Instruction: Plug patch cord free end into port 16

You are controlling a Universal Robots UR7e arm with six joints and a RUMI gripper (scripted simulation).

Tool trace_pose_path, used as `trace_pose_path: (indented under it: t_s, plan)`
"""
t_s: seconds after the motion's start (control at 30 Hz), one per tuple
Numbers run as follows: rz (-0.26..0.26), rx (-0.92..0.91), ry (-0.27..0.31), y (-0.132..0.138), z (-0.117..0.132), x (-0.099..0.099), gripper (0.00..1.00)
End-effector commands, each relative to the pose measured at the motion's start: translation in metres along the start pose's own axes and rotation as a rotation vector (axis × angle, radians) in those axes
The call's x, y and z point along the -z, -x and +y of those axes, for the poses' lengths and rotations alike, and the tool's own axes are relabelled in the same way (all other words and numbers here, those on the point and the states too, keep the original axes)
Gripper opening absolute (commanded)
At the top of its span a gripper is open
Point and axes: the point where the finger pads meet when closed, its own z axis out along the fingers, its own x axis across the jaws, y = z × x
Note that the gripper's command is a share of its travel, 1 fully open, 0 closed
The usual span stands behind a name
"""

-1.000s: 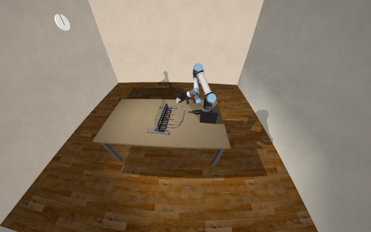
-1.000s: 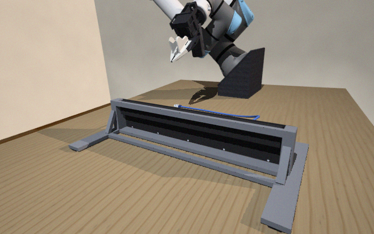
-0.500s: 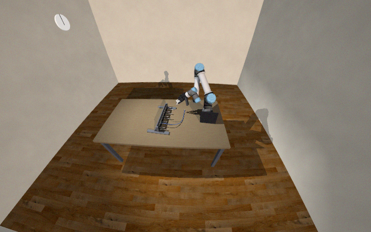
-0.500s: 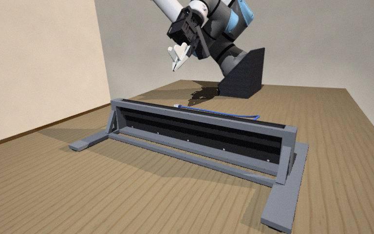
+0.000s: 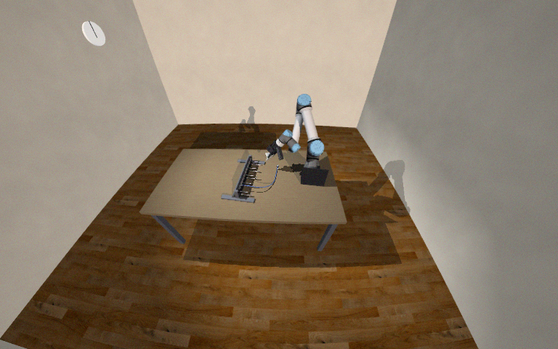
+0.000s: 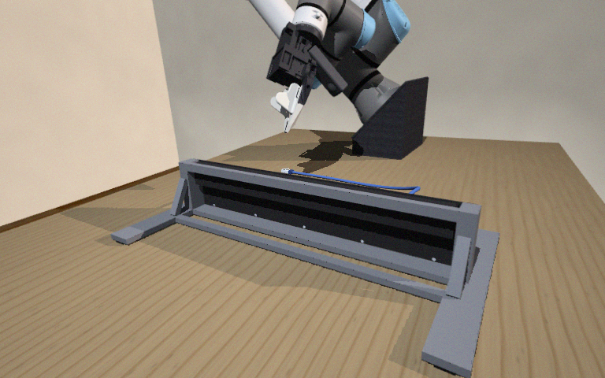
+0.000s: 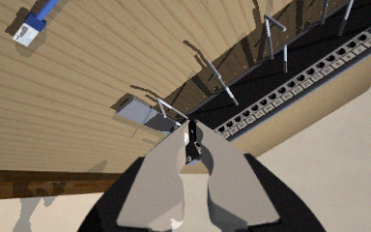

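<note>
Fingers (image 5: 267,156) (image 6: 286,131) were closed, tips together, nothing between them. They hung above the desk (image 5: 204,172) (image 6: 202,304) (image 7: 77,97), angled down. Free plug (image 5: 277,166) (image 6: 286,171) (image 7: 26,35) lay loose on the desk, on the arm-base side of the rack (image 5: 237,198) (image 6: 324,194) (image 7: 142,113), well apart from the fingers: upper left in the wrist view; nearer the camera and a bit right of the tips in the top view.

Plug's long axis: diagonal in the wrist view, clear nose lower left, blue cord (image 5: 275,177) (image 6: 343,179) (image 7: 48,9) leaving upper right. From the top, nose pointed roughly to the far wall, axis near parallel to the port row. Latch side: couldn't tell. Only one arm, so no choice of hand. Next move, I'd judge: open, shift across to the plug, line up with that diagonal, grip its sides. Pick-up not yet done. Lead-in risk: catching a metal cable guide (image 7: 222,82).

Farther out, the patch panel (image 5: 243,177) (image 7: 290,87) showed a row of ports with small label tiles; marks on them too small to read, so port 16 couldn't be confirmed. No brand legible on the arm or its dark mount (image 5: 314,176) (image 6: 395,121). Rack stood upright.
</note>
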Motion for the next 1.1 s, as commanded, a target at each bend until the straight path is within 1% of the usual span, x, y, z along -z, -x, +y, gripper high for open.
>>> trace_pose_path:
  t_s: [0.0, 0.03, 0.1, 0.23, 0.57, 0.6, 0.67, 0.9, 1.07]
  plan:
    - [-0.052, -0.130, -0.091, 0.008, -0.008, -0.005, 0.00]
    - [-0.063, -0.157, -0.103, 0.010, -0.010, -0.005, 0.00]
    - [-0.063, -0.157, -0.103, 0.010, -0.010, -0.005, 0.00]
    - [-0.125, -0.289, -0.158, 0.022, -0.018, -0.007, 0.00]
    - [-0.279, -0.552, -0.237, 0.049, -0.032, -0.004, 0.00]
    - [-0.296, -0.577, -0.242, 0.052, -0.034, -0.003, 0.00]
    - [-0.296, -0.577, -0.242, 0.052, -0.034, -0.003, 0.00]
    - [-0.416, -0.743, -0.264, 0.074, -0.042, 0.005, 0.00]
    - [-0.485, -0.831, -0.266, 0.087, -0.046, 0.011, 0.00]
